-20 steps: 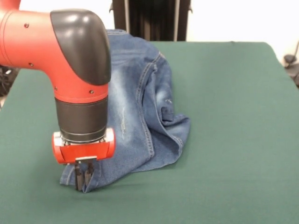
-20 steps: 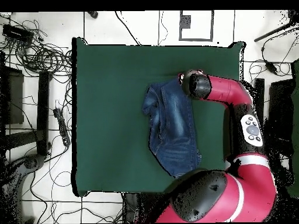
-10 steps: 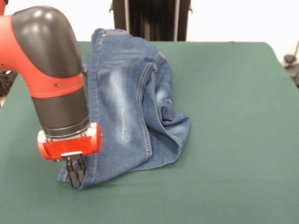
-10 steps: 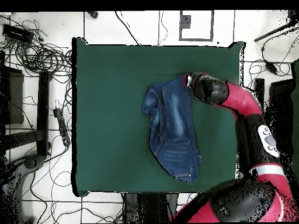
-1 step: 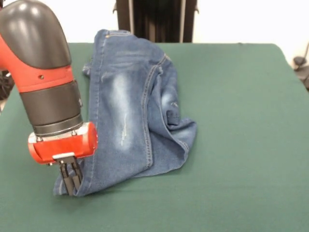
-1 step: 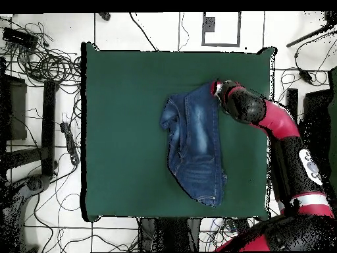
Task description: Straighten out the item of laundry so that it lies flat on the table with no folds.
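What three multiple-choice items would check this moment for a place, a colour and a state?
1. Where is the gripper on the jeans?
A. at the near corner of the leg hem
B. at the waistband
C. off the cloth

2. What colour is the table top?
A. grey
B. dark green
C. white

3. How do the jeans lie?
A. flat, both legs spread
B. rolled into a ball
C. partly folded, with bunched cloth on one side

Key: 1 A, the fingers pinch the cloth's nearest corner in the front view. 2 B, green shows all round the jeans. 3 C, the overhead view shows one long strip with crumpled folds along its edge.
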